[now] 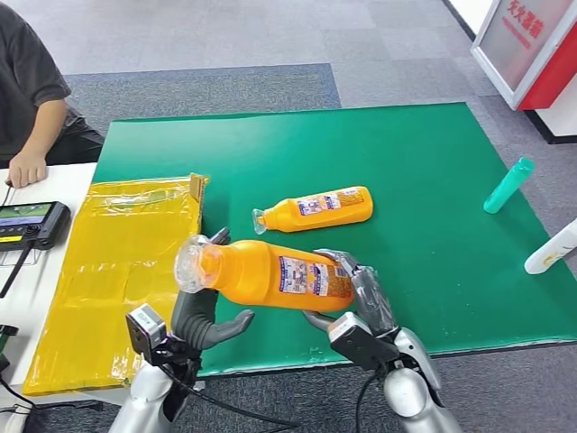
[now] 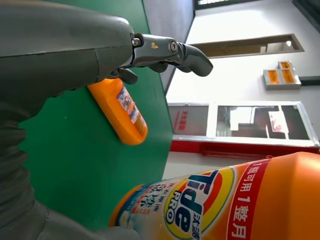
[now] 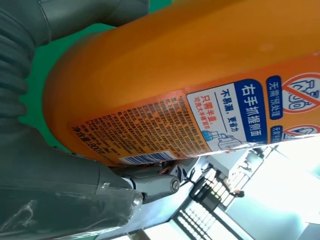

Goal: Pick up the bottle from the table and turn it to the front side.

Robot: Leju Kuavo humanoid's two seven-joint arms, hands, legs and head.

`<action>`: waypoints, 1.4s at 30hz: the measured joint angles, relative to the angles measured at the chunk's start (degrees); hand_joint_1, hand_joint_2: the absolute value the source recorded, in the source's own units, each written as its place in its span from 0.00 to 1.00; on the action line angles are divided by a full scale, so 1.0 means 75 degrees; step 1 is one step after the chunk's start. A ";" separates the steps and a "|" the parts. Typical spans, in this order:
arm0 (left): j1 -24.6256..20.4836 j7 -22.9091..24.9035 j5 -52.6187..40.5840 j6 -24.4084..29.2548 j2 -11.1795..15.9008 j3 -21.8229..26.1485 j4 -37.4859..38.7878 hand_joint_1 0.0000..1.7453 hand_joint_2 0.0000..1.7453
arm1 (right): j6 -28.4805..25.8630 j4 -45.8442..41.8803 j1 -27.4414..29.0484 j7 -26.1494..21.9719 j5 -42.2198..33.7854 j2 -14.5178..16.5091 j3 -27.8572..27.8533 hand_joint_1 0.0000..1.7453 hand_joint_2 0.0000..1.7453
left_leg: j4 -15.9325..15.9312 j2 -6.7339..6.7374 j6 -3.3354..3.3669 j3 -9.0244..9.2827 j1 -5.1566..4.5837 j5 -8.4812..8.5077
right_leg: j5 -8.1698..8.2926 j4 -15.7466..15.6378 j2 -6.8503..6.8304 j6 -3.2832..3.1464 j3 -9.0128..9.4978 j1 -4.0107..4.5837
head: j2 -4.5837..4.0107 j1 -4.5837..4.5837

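An orange detergent bottle (image 1: pixel 272 275) with a clear cap hangs lying on its side above the green table's (image 1: pixel 422 162) near edge. My right hand (image 1: pixel 361 293) grips its base end, its back label (image 3: pixel 170 120) facing the right wrist camera. My left hand (image 1: pixel 201 316) sits just under the bottle's neck with thumb and fingers (image 2: pixel 188 55) spread, gripping nothing. The left wrist view has the bottle's front Tide label (image 2: pixel 196 205) close by. A second orange bottle (image 1: pixel 316 209) lies flat on the table behind it, seen too past my left hand (image 2: pixel 124 112).
A yellow plastic bag (image 1: pixel 115 271) covers the table's left part. A teal bottle (image 1: pixel 508 185) and a white bottle (image 1: pixel 551 248) stand at the right edge. A person (image 1: pixel 31 99) sits at the far left beside a dark device (image 1: pixel 31 221). A red-and-white stand (image 1: pixel 531 45) is back right.
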 joint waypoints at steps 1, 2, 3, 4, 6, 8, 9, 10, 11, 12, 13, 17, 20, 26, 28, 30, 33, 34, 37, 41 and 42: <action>-0.0049 0.0017 0.0008 -0.0020 0.0007 -0.0043 0.0000 0.00 1.00 | 0.0022 0.0025 -0.0025 -0.0029 -0.0031 0.0015 0.0036 1.00 1.00 | 0.0000 0.0000 0.0000 0.0000 0.0000 0.0000 | 0.0000 0.0000 0.0000 0.0000 0.0000 0.0000 | 0.0000 0.0001; -0.0098 0.0041 0.0041 -0.0060 0.0016 -0.0082 0.0000 0.00 1.00 | 0.0040 0.0056 -0.0065 -0.0048 -0.0053 0.0034 0.0077 1.00 1.00 | 0.0000 0.0000 -0.0001 0.0000 0.0000 0.0001 | 0.0001 0.0000 0.0001 -0.0001 0.0000 0.0001 | 0.0000 0.0001; -0.0147 0.0074 0.0100 -0.0119 0.0032 -0.0119 0.0000 0.00 1.00 | 0.0060 0.0102 -0.0121 -0.0059 -0.0065 0.0063 0.0125 1.00 1.00 | -0.0001 0.0000 -0.0002 0.0001 0.0000 0.0002 | 0.0001 0.0001 0.0001 -0.0001 0.0001 0.0001 | 0.0000 0.0000; -0.0190 0.0105 0.0178 -0.0195 0.0056 -0.0146 0.0000 0.00 1.00 | 0.0079 0.0159 -0.0187 -0.0062 -0.0071 0.0102 0.0178 1.00 1.00 | -0.0001 0.0000 -0.0002 0.0001 0.0001 0.0002 | 0.0002 0.0002 0.0001 -0.0002 0.0000 0.0001 | 0.0000 0.0000; -0.0256 0.0146 0.0363 -0.0415 0.0125 -0.0173 0.0000 0.00 1.00 | 0.0106 0.0317 -0.0344 -0.0071 -0.0078 0.0205 0.0312 1.00 1.00 | -0.0001 0.0001 -0.0005 0.0002 0.0002 0.0005 | 0.0002 0.0006 0.0001 -0.0003 -0.0001 0.0002 | 0.0000 -0.0001; -0.0301 0.0166 0.0504 -0.0662 0.0206 -0.0179 0.0000 0.00 1.00 | 0.0112 0.0492 -0.0490 -0.0103 -0.0085 0.0302 0.0485 1.00 1.00 | -0.0001 0.0002 -0.0008 0.0002 0.0003 0.0007 | 0.0002 0.0011 0.0001 -0.0003 -0.0004 0.0003 | 0.0000 -0.0001; -0.0322 0.0177 0.0544 -0.0773 0.0241 -0.0179 0.0000 0.00 1.00 | 0.0107 0.0574 -0.0549 -0.0120 -0.0091 0.0344 0.0575 1.00 1.00 | -0.0001 0.0002 -0.0009 0.0002 0.0003 0.0007 | 0.0001 0.0012 0.0001 -0.0004 -0.0005 0.0003 | 0.0000 -0.0001; -0.0346 0.0184 0.0564 -0.0870 0.0270 -0.0182 0.0001 0.00 1.00 | 0.0098 0.0653 -0.0606 -0.0130 -0.0097 0.0378 0.0658 1.00 1.00 | -0.0001 0.0002 -0.0009 0.0001 0.0003 0.0007 | 0.0001 0.0013 0.0001 -0.0005 -0.0006 0.0003 | 0.0000 -0.0001; -0.0371 0.0184 0.0581 -0.0976 0.0294 -0.0190 0.0001 0.00 1.00 | 0.0080 0.0731 -0.0660 -0.0132 -0.0101 0.0407 0.0726 1.00 1.00 | -0.0001 0.0002 -0.0009 0.0001 0.0003 0.0007 | 0.0000 0.0014 0.0001 -0.0006 -0.0006 0.0003 | 0.0000 -0.0001; -0.0397 0.0175 0.0601 -0.1099 0.0321 -0.0207 0.0001 0.00 1.00 | 0.0055 0.0810 -0.0716 -0.0130 -0.0101 0.0432 0.0784 1.00 1.00 | -0.0001 0.0002 -0.0009 0.0001 0.0003 0.0007 | -0.0001 0.0015 0.0001 -0.0007 -0.0006 0.0003 | 0.0000 -0.0001; -0.0421 0.0156 0.0620 -0.1237 0.0356 -0.0233 0.0001 0.00 1.00 | 0.0020 0.0900 -0.0780 -0.0126 -0.0085 0.0453 0.0826 1.00 1.00 | -0.0001 0.0002 -0.0009 0.0000 0.0003 0.0007 | -0.0001 0.0015 0.0001 -0.0008 -0.0006 0.0003 | 0.0000 -0.0001; -0.0458 -0.0072 0.0724 -0.1743 0.0546 -0.0374 -0.0007 0.00 1.00 | -0.0162 0.1262 -0.1029 -0.0020 0.0168 0.0493 0.0908 1.00 1.00 | -0.0001 0.0002 -0.0009 0.0000 0.0003 0.0007 | -0.0002 0.0015 0.0001 -0.0009 -0.0006 0.0002 | 0.0000 0.0000; -0.0420 -0.0284 0.0795 -0.1952 0.0702 -0.0394 -0.0110 0.00 1.00 | -0.0247 0.1488 -0.1125 0.0015 0.0294 0.0503 0.0911 1.00 1.00 | -0.0001 0.0001 -0.0010 0.0000 0.0003 0.0007 | -0.0002 0.0017 0.0001 -0.0010 -0.0006 0.0002 | 0.0000 -0.0001; -0.0211 -0.0459 0.0883 -0.2028 0.0866 -0.0376 -0.0622 0.00 1.00 | -0.0336 0.1863 -0.1147 0.0061 0.0409 0.0506 0.0892 1.00 1.00 | -0.0001 0.0001 -0.0011 0.0000 0.0003 0.0006 | -0.0005 0.0019 0.0001 -0.0013 -0.0009 0.0003 | 0.0000 -0.0002; -0.0126 -0.0545 0.0929 -0.1979 0.0876 -0.0357 -0.0850 0.00 1.00 | -0.0359 0.1993 -0.1148 0.0106 0.0440 0.0508 0.0868 1.00 1.00 | -0.0001 0.0001 -0.0011 -0.0001 0.0003 0.0005 | -0.0005 0.0019 0.0001 -0.0013 -0.0009 0.0003 | 0.0000 -0.0001; -0.0047 -0.0584 0.0952 -0.1874 0.0875 -0.0333 -0.1088 0.00 1.00 | -0.0378 0.2129 -0.1150 0.0145 0.0469 0.0516 0.0815 1.00 1.00 | -0.0001 0.0001 -0.0011 -0.0001 0.0003 0.0005 | -0.0005 0.0019 0.0000 -0.0014 -0.0010 0.0003 | 0.0000 -0.0001; 0.0048 -0.0560 0.0933 -0.1730 0.0866 -0.0302 -0.1367 0.00 1.00 | -0.0391 0.2274 -0.1147 0.0159 0.0506 0.0533 0.0746 1.00 1.00 | -0.0001 0.0001 -0.0011 -0.0001 0.0003 0.0005 | -0.0005 0.0019 0.0001 -0.0014 -0.0011 0.0003 | 0.0000 -0.0001; 0.0071 -0.0537 0.0913 -0.1692 0.0860 -0.0294 -0.1423 0.09 1.00 | -0.0391 0.2307 -0.1147 0.0159 0.0520 0.0541 0.0731 1.00 1.00 | -0.0001 0.0001 -0.0011 -0.0001 0.0003 0.0006 | -0.0005 0.0019 0.0000 -0.0014 -0.0011 0.0003 | 0.0000 -0.0002; 0.0109 -0.0425 0.0829 -0.1575 0.0837 -0.0265 -0.1483 0.47 1.00 | -0.0393 0.2374 -0.1146 0.0162 0.0554 0.0573 0.0701 1.00 1.00 | -0.0001 0.0001 -0.0011 -0.0001 0.0003 0.0006 | -0.0005 0.0020 0.0001 -0.0014 -0.0011 0.0003 | 0.0000 -0.0002; 0.0135 -0.0239 0.0726 -0.1454 0.0797 -0.0232 -0.1481 0.22 1.00 | -0.0401 0.2404 -0.1131 0.0191 0.0580 0.0586 0.0680 1.00 1.00 | -0.0001 0.0001 -0.0011 -0.0001 0.0003 0.0006 | -0.0005 0.0020 0.0001 -0.0014 -0.0012 0.0003 | 0.0000 -0.0001; 0.0140 -0.0196 0.0710 -0.1432 0.0792 -0.0230 -0.1478 0.11 1.00 | -0.0402 0.2405 -0.1122 0.0198 0.0594 0.0587 0.0674 1.00 1.00 | -0.0001 0.0001 -0.0011 -0.0001 0.0003 0.0006 | -0.0005 0.0020 0.0001 -0.0014 -0.0012 0.0003 | 0.0000 -0.0001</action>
